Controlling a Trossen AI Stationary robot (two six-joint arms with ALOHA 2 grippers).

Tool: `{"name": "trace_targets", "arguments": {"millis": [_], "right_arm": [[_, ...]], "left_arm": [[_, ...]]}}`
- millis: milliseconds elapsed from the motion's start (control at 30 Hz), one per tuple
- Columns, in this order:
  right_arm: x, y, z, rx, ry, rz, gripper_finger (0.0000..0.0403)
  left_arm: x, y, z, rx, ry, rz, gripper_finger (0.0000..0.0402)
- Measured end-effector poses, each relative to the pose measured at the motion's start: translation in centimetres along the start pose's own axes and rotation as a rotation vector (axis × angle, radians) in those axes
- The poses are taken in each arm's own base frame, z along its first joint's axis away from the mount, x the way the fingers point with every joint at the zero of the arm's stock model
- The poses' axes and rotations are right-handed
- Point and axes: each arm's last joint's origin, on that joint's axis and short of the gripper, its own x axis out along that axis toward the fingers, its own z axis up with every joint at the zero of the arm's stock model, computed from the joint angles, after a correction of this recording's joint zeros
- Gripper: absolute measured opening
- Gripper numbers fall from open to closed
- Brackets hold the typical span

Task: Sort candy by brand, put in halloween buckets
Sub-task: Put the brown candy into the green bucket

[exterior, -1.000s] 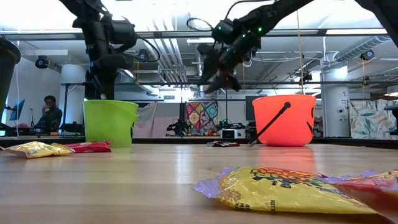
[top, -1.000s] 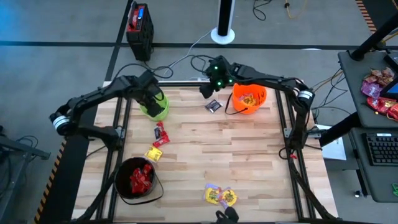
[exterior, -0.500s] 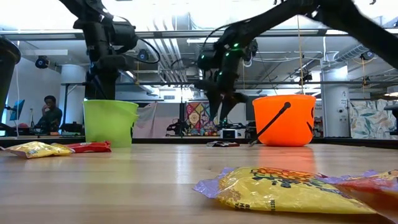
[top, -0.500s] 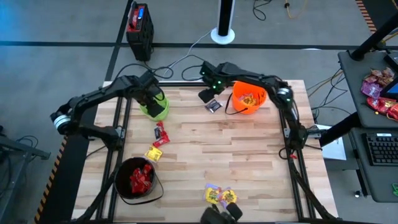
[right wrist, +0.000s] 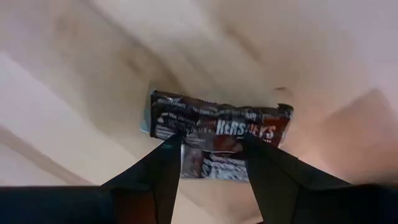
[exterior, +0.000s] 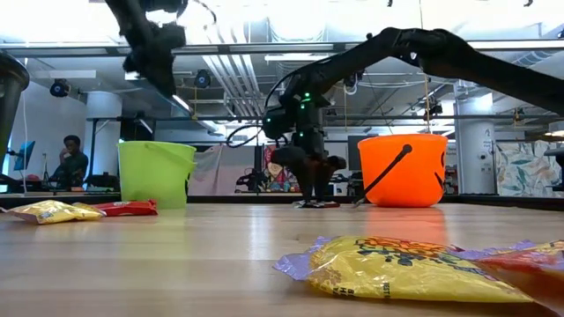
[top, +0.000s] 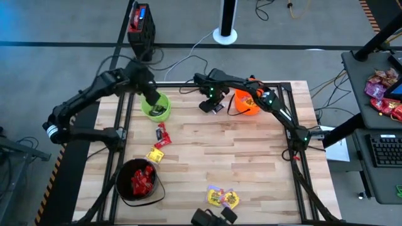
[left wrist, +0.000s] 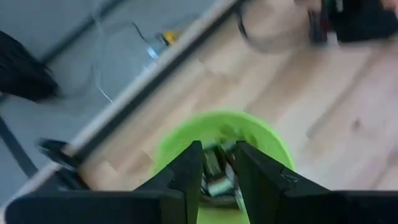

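Since a second ago, the right claw (top: 209, 104) has come down to the dark candy (right wrist: 219, 134) on the table (top: 251, 163), at 9 o'clock from the orange bucket (top: 247, 102); its fingers stand apart on both sides of the wrapper, not yet closed. The left claw (top: 151, 97) has risen above the green bucket (top: 156, 105), slightly open and empty. The black bucket (top: 138, 182) holds red candies.
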Motion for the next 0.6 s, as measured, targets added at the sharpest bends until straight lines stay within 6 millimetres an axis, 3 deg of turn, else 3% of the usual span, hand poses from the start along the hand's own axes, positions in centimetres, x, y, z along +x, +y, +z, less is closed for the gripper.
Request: {"name": "trace_targets", "arguments": {"millis": [267,400,600], "right_arm": [[0.4,3.5,-0.8,-0.13,0.02,0.103,0.0143],[-1.5,4.4,-1.4,-0.223,-0.024,0.113,0.0137],[-3.8,4.0,-1.5,-0.612,-0.138,0.214,0.0148]], "left_arm": [[-4.6,0.7,2.2,0.031,-0.181,0.071,0.0079],[-5.5,0.8,2.4,0.047,-0.211,0.073,0.0079],[-6.4,0.5,2.0,0.057,-0.244,-0.055,0.0079]]}}
